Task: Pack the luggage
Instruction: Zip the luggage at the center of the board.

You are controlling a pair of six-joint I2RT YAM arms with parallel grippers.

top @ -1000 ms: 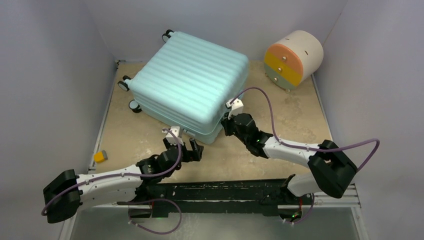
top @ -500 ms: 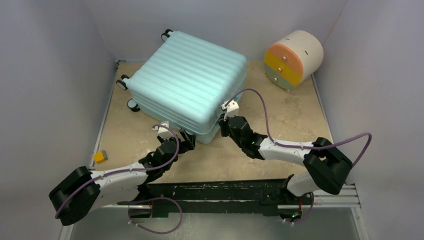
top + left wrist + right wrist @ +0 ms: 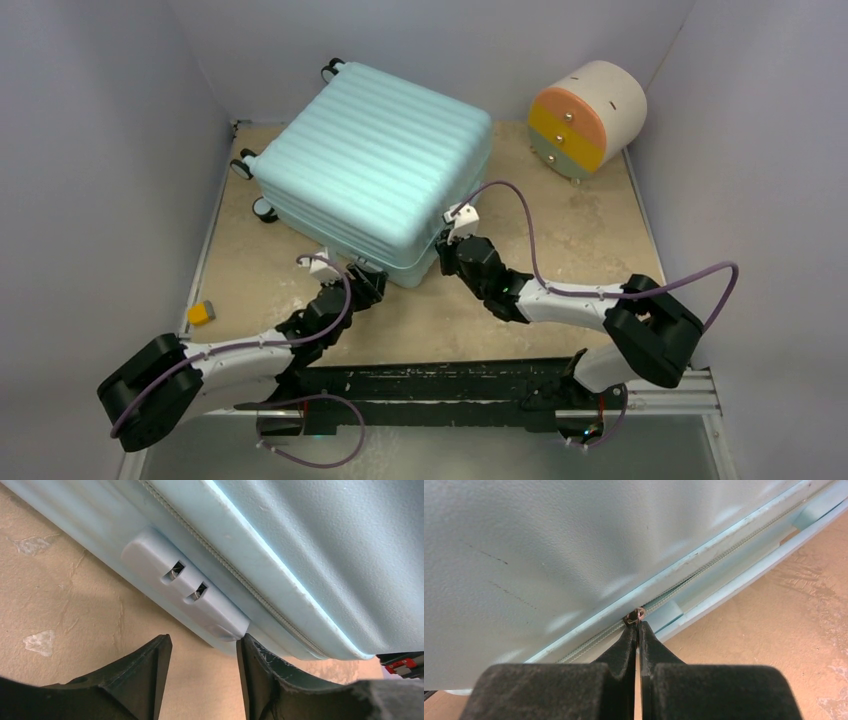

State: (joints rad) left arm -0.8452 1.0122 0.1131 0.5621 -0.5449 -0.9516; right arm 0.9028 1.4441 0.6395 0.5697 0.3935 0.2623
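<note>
A: Pincers first: status?
B: Entry one, left pincer is gaping half open, empty; right pincer is pressing shut.
A: And the luggage?
B: Lying closed on the worktop, just ahead of both. Its lock block is touching the left finger; the zip pull is sitting at the right tips.

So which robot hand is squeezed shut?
The right gripper: its fingers are pinched shut on the zipper ring of the luggage. The left gripper stands open.

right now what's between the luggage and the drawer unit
Only bare tabletop lies between the luggage and the drawer unit; the top view shows it.
</note>
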